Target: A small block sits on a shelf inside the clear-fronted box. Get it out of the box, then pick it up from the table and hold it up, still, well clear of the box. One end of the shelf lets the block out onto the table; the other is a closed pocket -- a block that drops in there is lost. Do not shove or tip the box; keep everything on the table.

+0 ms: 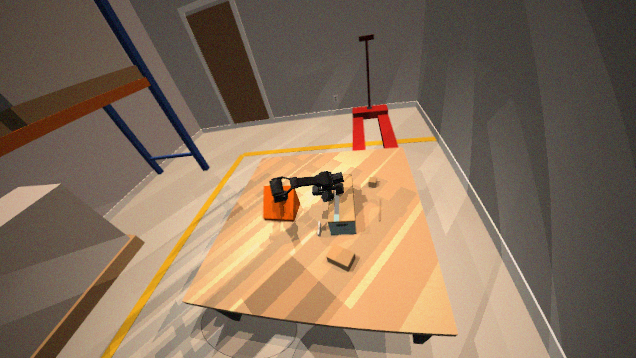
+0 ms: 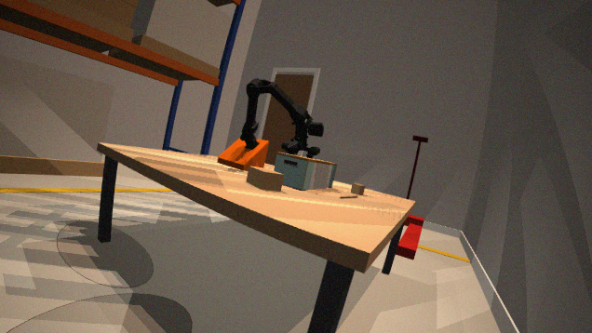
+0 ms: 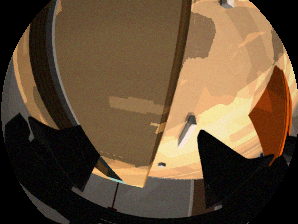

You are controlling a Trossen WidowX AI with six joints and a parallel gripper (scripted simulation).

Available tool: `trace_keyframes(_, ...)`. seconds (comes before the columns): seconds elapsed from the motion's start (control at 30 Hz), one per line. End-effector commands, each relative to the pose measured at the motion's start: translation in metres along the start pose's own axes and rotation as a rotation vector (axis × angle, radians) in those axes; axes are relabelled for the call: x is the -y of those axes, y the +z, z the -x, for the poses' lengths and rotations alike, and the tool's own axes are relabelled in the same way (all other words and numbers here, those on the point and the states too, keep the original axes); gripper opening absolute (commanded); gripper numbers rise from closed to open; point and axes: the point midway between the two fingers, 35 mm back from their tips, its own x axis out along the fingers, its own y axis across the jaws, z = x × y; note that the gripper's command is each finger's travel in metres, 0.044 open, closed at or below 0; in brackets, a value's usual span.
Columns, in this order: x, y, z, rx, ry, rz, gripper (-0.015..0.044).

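The box (image 1: 342, 228) (image 2: 292, 174) has blue-grey end walls, a clear front and a brown top edge. A broad brown panel of it (image 3: 115, 60) fills much of the wrist view. My gripper (image 1: 328, 192) (image 2: 302, 152) (image 3: 158, 127) is open and empty, pointing down just over the top of the box, toward its far part in the exterior view. The fingers stand on either side of the brown panel's lower part in the wrist view. I cannot make out the small block on the shelf in any view; the arm, the panel and glare hide the inside.
A larger brown block (image 1: 341, 257) (image 2: 264, 179) lies near the box's near end. A small brown cube (image 1: 373, 183) (image 2: 357, 189) and a thin stick (image 1: 380, 210) (image 2: 348, 196) lie beyond the clear side. A pale upright piece (image 1: 319, 228) (image 3: 188, 129) stands beside the box. The orange arm base (image 1: 280, 207) (image 3: 272, 112) is behind.
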Motion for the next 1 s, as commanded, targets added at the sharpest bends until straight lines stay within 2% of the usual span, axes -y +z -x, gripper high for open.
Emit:
trace_keyframes(0.0,0.000,-0.005,-0.002,0.001,0.000,-0.002,0.0400)
trace_keyframes(0.97,0.000,-0.033,-0.012,-0.001,0.001,-0.002,0.0400)
